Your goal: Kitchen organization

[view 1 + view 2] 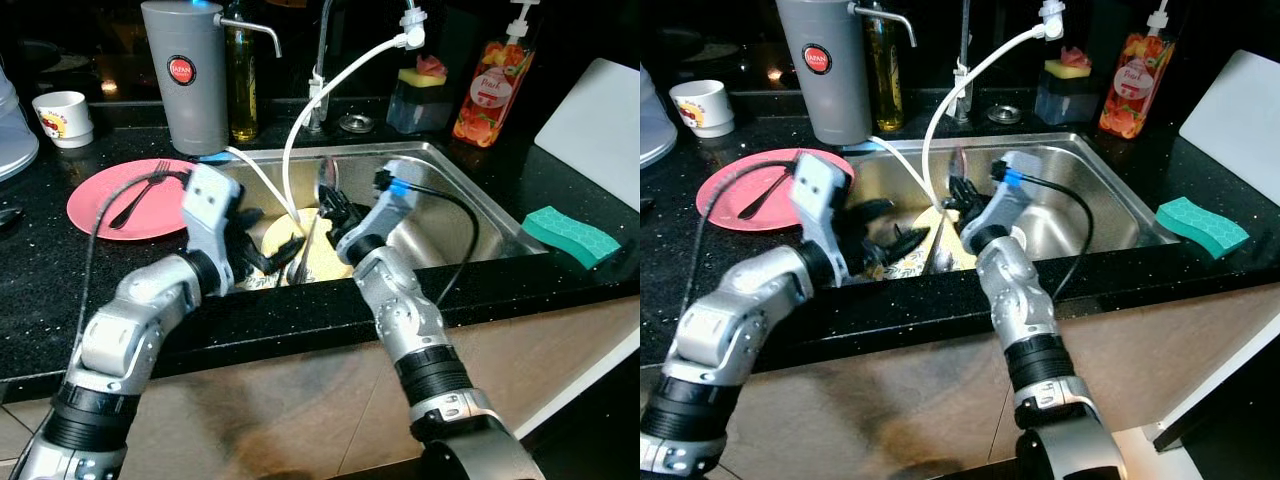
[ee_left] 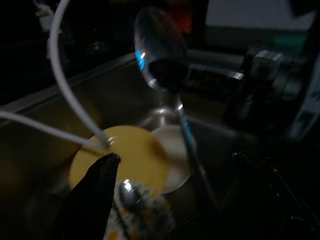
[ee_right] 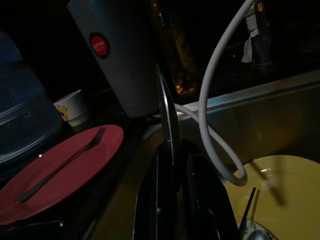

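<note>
My right gripper (image 1: 338, 213) is above the steel sink (image 1: 470, 190), shut on a metal spoon (image 1: 324, 183) whose bowl points up. In the right wrist view the spoon (image 3: 167, 112) stands edge-on between the black fingers (image 3: 200, 195). My left gripper (image 1: 268, 250) is also above the sink, open and holding nothing, just above a yellow plate (image 1: 328, 258). One of its fingers (image 2: 95, 200) hangs over that plate (image 2: 135, 155). Another spoon (image 2: 128, 193) lies on patterned dishware under it. A pink plate (image 1: 95, 205) with a black fork (image 1: 140, 193) sits on the counter to the left.
One white hose loops from the tap into the sink between the arms. A grey canister (image 1: 185, 75), an oil bottle (image 1: 240, 85) and a cup (image 1: 62, 117) stand behind. A green sponge (image 1: 570, 235), a soap bottle (image 1: 490, 85) and a white board (image 1: 600, 125) are to the right.
</note>
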`<state>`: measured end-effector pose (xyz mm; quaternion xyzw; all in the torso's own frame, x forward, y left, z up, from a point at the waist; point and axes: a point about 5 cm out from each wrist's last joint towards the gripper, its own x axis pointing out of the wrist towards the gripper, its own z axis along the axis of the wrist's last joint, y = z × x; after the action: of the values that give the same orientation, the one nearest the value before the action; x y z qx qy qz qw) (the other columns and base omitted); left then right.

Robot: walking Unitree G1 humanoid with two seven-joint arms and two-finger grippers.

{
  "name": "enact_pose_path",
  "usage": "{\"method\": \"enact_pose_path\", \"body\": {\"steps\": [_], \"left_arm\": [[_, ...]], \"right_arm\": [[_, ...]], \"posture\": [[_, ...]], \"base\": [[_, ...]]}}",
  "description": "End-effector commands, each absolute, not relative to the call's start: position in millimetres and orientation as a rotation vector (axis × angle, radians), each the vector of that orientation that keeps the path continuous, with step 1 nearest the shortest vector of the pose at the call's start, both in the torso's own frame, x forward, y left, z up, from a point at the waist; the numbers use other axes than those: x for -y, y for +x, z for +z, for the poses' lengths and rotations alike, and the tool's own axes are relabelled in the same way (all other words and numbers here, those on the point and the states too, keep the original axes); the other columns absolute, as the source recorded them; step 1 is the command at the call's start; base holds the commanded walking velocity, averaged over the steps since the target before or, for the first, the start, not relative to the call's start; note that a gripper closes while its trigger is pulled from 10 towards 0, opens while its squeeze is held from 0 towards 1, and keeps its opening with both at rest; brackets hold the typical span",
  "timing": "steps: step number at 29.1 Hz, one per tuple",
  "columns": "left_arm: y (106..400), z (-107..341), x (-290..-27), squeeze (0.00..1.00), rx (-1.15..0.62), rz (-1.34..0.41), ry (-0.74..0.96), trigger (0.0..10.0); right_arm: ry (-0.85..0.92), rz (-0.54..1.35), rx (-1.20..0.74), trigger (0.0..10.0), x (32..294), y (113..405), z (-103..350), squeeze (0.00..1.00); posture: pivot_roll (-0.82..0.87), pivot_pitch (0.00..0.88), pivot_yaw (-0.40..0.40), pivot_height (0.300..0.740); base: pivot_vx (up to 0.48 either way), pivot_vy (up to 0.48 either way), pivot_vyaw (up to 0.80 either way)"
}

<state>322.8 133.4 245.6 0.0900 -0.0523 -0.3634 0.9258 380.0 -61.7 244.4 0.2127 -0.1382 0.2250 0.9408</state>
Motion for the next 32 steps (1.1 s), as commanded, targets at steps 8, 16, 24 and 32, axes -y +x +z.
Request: {"method": "enact_pose_path", "body": {"steps": [8,16,24,32], "left_arm": [[330,234,-147,0.0,0.072,-0.616,0.273,10.0],[345,232,-174,0.0,0.006,-0.336,0.306,10.0],[355,251,-199,1.0,0.048,-0.154,0.254,10.0],[358,251,-203,0.3,0.029,-0.167,0.409,10.0]], "right_arm": [[0.391,0.406,0.277,10.0,69,383,234,0.0],[0.403,0.382,0.289,10.0,72,380,234,0.0],[0.412,0.426,0.307,10.0,68,375,241,0.0],[0.415,0.442,0.313,10.0,65,372,244,0.0]], "posture": [[0.04,0.07,-0.043,0.74],[0.03,0.073,-0.039,0.74],[0.04,0.074,-0.038,0.74],[0.04,0.071,-0.037,0.74]], "base": [[0.0,0.0,0.0],[0.0,0.0,0.0],[0.0,0.0,0.0],[0.0,0.0,0.0]]}}
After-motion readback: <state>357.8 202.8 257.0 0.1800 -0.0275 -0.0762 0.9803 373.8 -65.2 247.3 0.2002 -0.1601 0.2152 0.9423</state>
